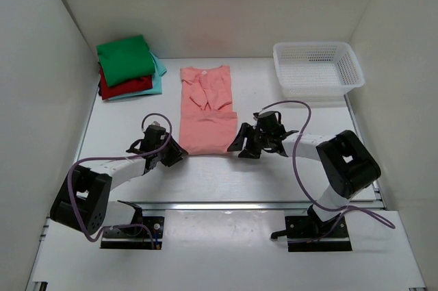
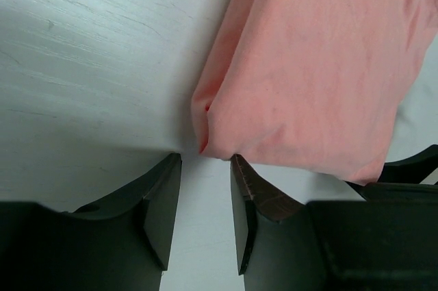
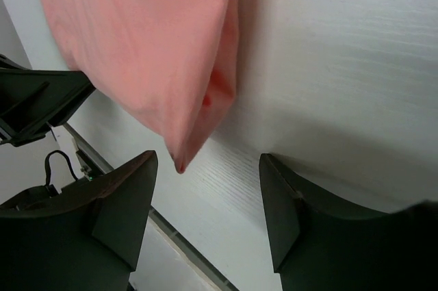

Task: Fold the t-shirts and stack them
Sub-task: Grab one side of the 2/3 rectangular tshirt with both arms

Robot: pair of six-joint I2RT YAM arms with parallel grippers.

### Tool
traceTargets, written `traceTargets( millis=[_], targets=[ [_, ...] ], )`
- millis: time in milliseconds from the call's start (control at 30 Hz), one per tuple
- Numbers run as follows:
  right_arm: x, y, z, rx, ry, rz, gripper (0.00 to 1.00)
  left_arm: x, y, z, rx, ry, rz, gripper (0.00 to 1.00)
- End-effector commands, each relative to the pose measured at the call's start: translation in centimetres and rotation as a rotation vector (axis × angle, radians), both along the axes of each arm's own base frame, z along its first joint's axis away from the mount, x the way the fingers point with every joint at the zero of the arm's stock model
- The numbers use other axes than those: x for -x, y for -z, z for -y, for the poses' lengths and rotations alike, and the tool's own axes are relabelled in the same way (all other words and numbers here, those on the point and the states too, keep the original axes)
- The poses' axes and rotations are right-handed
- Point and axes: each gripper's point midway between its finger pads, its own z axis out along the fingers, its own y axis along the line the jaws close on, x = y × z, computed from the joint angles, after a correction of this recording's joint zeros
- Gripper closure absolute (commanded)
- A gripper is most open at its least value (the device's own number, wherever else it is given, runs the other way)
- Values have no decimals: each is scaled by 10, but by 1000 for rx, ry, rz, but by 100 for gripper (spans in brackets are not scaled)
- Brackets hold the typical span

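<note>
1. Green-topped stack (image 1: 129, 66) of folded shirts sits at 10 o'clock, the likely drop-off pile.
2. Left gripper (image 1: 172, 153): jaws spread, pinching nothing, aimed at the 7 o'clock corner of the pink shirt (image 1: 207, 113).
3. Pink shirt lies flat at centre, sleeves tucked inward.
4. Right gripper (image 1: 241, 146): jaws spread at the 5 o'clock corner, likely so both corners lift together.
5. Basket (image 1: 317, 70) stands at 2 o'clock.

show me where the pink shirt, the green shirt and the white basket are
pink shirt (image 1: 207, 127), top external view, on its lower folded body panel
green shirt (image 1: 125, 59), top external view, middle of its top face, atop the stack
white basket (image 1: 319, 90), top external view, on its near wall
</note>
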Motion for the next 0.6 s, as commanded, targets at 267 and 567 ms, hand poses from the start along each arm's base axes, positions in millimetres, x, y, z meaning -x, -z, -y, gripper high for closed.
traceTargets(
  millis=[267,567],
  targets=[
    [-22,-7,-26,-61,-39,44,65,-15,9,-7,-21,-64,16,57],
    [13,-5,-19,23,-130,3,99,17,23,-12,-131,60,-121,100]
  ],
)
